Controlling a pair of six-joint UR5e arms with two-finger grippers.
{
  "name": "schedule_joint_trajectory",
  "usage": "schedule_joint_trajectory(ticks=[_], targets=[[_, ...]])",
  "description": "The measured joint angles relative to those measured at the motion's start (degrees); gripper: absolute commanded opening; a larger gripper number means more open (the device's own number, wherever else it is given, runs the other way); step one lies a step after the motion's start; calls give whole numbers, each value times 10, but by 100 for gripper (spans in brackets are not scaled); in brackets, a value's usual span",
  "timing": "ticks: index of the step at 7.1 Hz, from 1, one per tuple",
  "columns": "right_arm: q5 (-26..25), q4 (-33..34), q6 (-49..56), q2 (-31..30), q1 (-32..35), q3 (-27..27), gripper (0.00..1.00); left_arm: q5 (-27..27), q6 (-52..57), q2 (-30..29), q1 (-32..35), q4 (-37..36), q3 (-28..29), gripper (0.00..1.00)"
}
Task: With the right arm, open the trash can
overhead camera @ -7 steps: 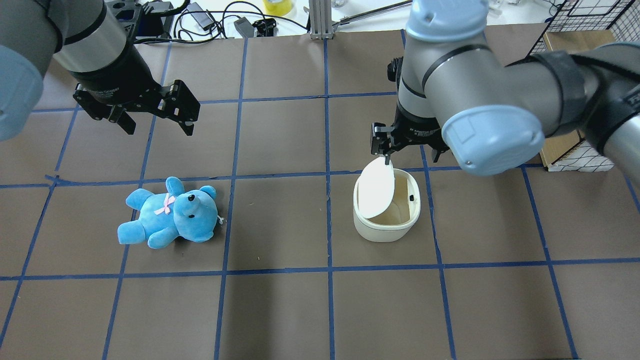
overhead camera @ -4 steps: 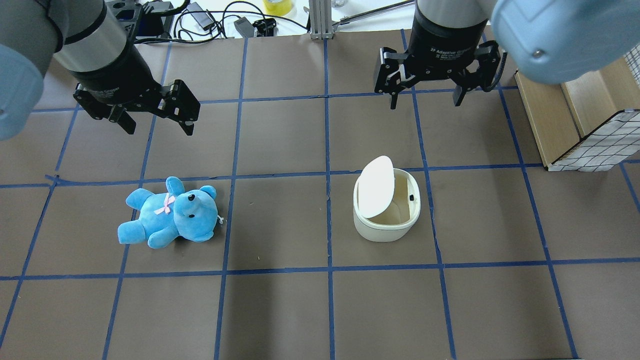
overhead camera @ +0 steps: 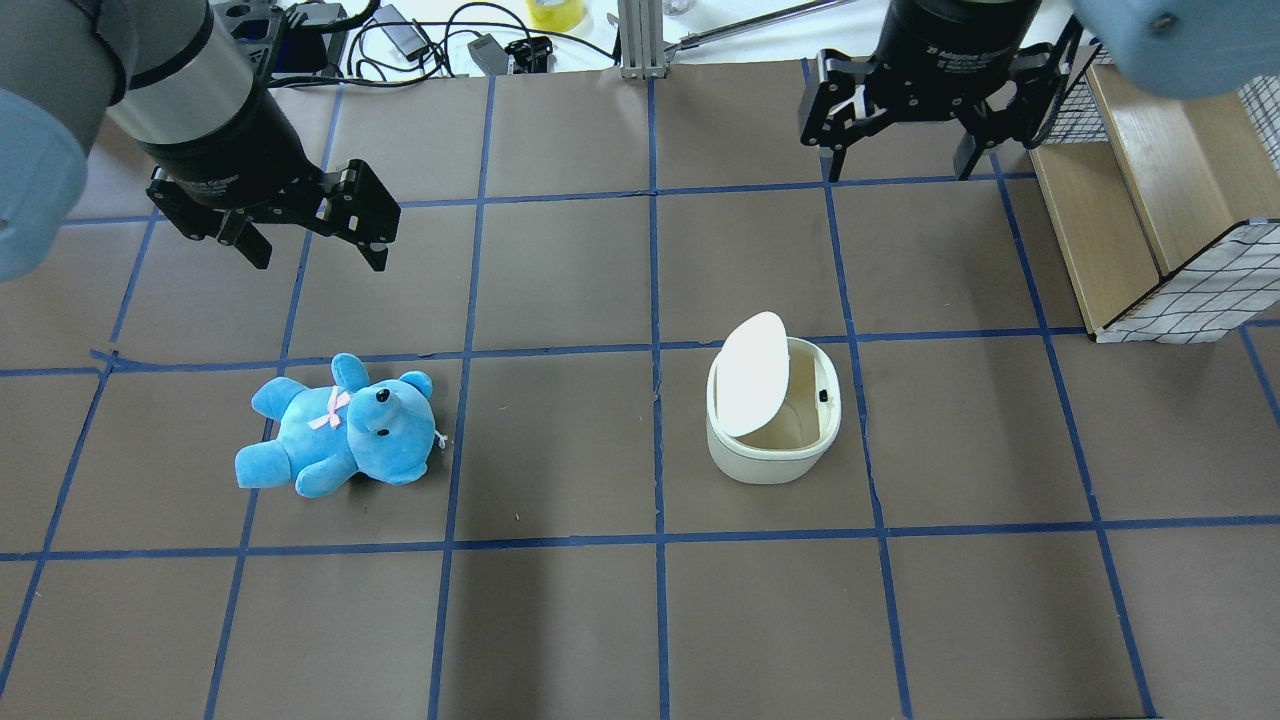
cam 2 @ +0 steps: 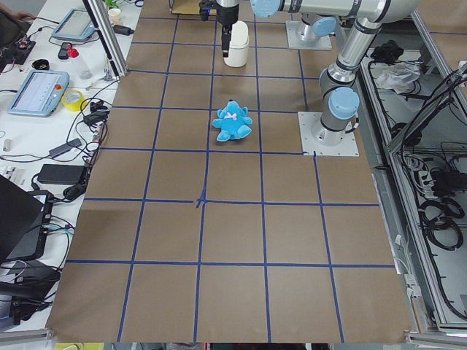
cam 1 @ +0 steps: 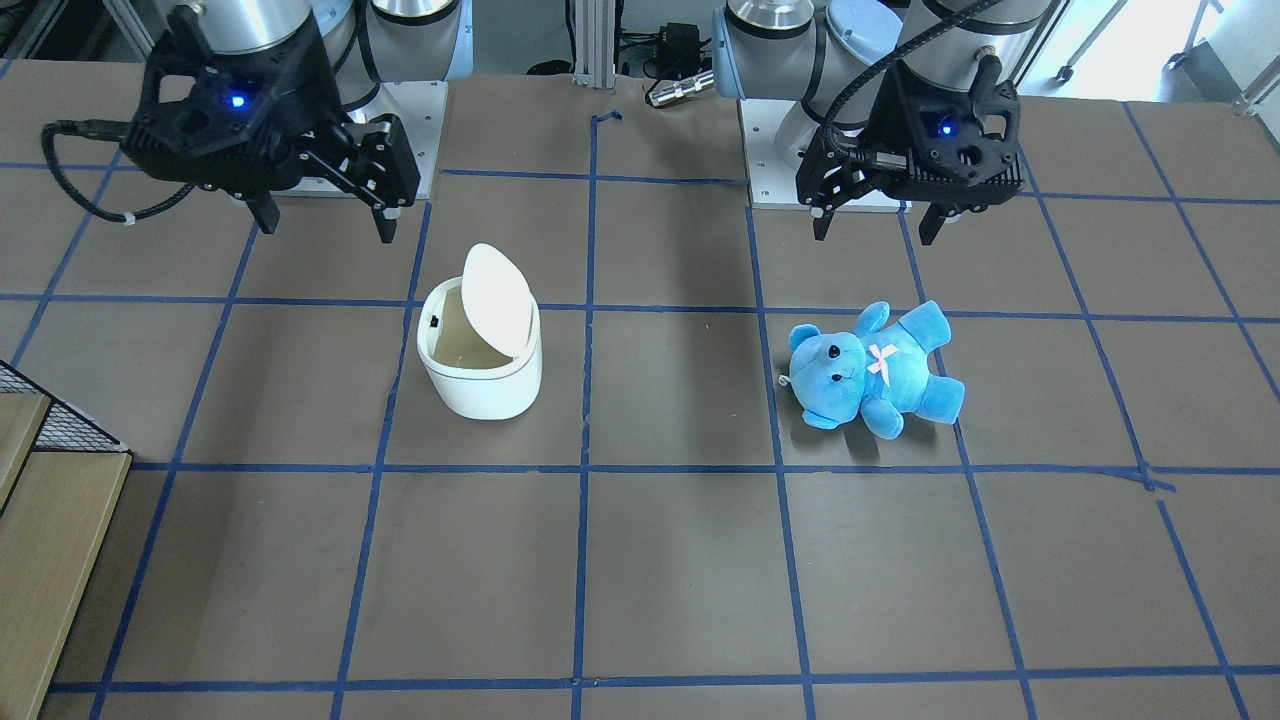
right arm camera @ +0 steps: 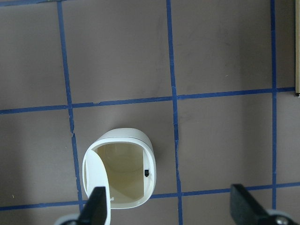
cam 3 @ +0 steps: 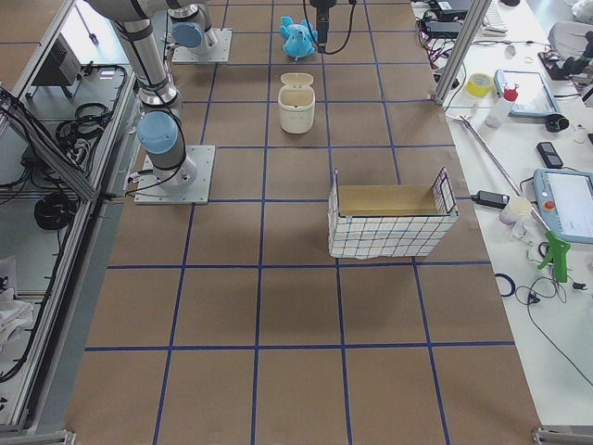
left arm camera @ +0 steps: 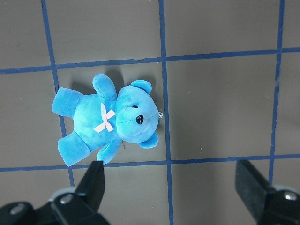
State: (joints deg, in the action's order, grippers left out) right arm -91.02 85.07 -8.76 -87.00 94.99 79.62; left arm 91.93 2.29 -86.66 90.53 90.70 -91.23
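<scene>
You see the right gripper (overhead camera: 901, 165) pulled right off the can – a second ago one finger sits at the lid's far edge, now the whole hand is back at the far side of the table, high and well apart from it. Its jaws stand wide apart and hold nothing; the right wrist view shows both fingers (right arm camera: 97, 206) spread with only table and the can between them.

The trash can (overhead camera: 770, 450) hasn't shifted. It stands upright on the brown table (overhead camera: 560, 620), in the grid square just right of the centre tape line in the overhead view, well apart from the bear (overhead camera: 340, 425). The lid (overhead camera: 752, 385) stays tipped up on one side with no finger on it, and you look straight into the beige inside from the overhead and right wrist views. So the lid holds by itself after release.

What that means for you: the opening looks done – the right arm is in retreat, not setting up another push. I'd log this as the tail of the task, nothing left but the arm clearing off.

The left gripper (overhead camera: 316, 258) is where it was, hovering above the bear, jaws wide apart too, empty.
</scene>
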Motion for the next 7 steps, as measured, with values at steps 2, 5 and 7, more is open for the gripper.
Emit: schedule_joint_trajectory(ticks=[2, 5, 7], targets=[[7, 3, 20, -2, -20, 0, 100, 0, 0, 0, 0, 0, 0, 100], [7, 20, 19, -2, -18, 0, 100, 0, 0, 0, 0, 0, 0, 100], [8, 22, 19, -2, -18, 0, 100, 0, 0, 0, 0, 0, 0, 100]])
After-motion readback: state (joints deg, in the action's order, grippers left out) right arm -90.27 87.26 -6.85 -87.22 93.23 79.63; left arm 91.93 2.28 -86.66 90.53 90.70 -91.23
